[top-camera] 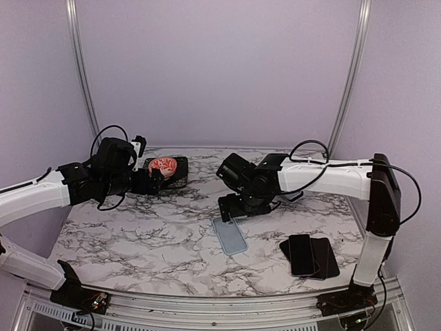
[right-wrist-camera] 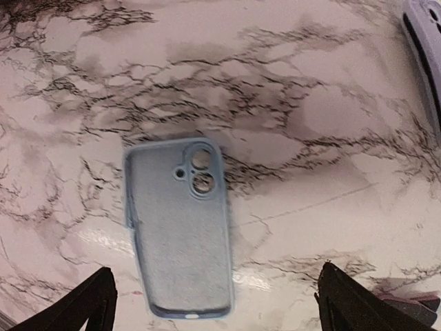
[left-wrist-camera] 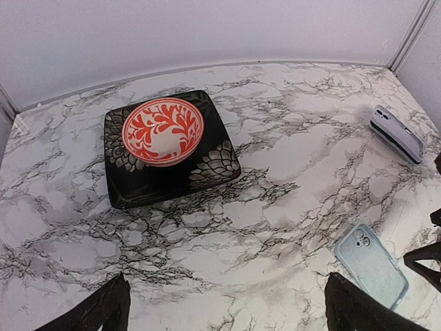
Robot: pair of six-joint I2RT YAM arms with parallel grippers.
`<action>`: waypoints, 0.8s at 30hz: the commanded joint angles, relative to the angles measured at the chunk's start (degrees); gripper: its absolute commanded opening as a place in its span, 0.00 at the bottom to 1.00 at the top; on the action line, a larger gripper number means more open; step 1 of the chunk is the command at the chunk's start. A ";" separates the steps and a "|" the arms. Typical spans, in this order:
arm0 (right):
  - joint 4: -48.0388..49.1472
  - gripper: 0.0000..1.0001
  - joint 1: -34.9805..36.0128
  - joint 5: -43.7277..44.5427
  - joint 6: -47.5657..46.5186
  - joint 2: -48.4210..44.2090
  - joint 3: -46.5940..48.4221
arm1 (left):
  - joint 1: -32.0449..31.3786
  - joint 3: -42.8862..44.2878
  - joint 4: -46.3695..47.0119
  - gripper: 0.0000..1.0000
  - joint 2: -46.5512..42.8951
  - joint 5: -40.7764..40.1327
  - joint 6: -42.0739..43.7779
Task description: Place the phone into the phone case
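An empty light blue phone case [top-camera: 230,236] [right-wrist-camera: 180,231] [left-wrist-camera: 371,264] lies flat on the marble table, inner side up, camera cutouts at its far end. My right gripper [top-camera: 234,207] [right-wrist-camera: 217,310] hovers open just above it, one finger on each side, touching nothing. A dark phone lies on a dark square plate at the right front, apart from the case. My left gripper [top-camera: 155,181] [left-wrist-camera: 231,307] is open over bare table, near the black plate, holding nothing.
A red-and-white patterned bowl [left-wrist-camera: 162,131] [top-camera: 164,165] sits on a black square plate [left-wrist-camera: 207,176] at the back left. A lavender case with a dark phone in it [left-wrist-camera: 396,132] [right-wrist-camera: 424,48] lies further back on the right.
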 commanded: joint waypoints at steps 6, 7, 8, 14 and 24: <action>-12.85 0.97 -4.69 -0.40 8.04 -17.84 -27.33 | -0.01 0.81 -1.52 0.99 1.00 4.28 -0.71; -11.23 0.96 -5.55 -1.03 7.96 -19.47 -29.33 | 0.02 0.90 -1.64 0.99 1.30 4.53 -0.64; -9.57 0.95 -6.44 -1.64 7.90 -20.70 -31.02 | 0.02 0.99 -1.69 0.99 1.50 4.78 -0.66; -7.75 0.92 -9.79 -1.64 5.79 -22.24 -34.46 | 0.00 1.47 -2.34 0.99 2.76 4.89 -0.52; -3.53 0.81 -13.34 -3.85 3.88 -22.96 -39.91 | 0.01 1.88 -2.91 0.99 3.79 4.51 -0.25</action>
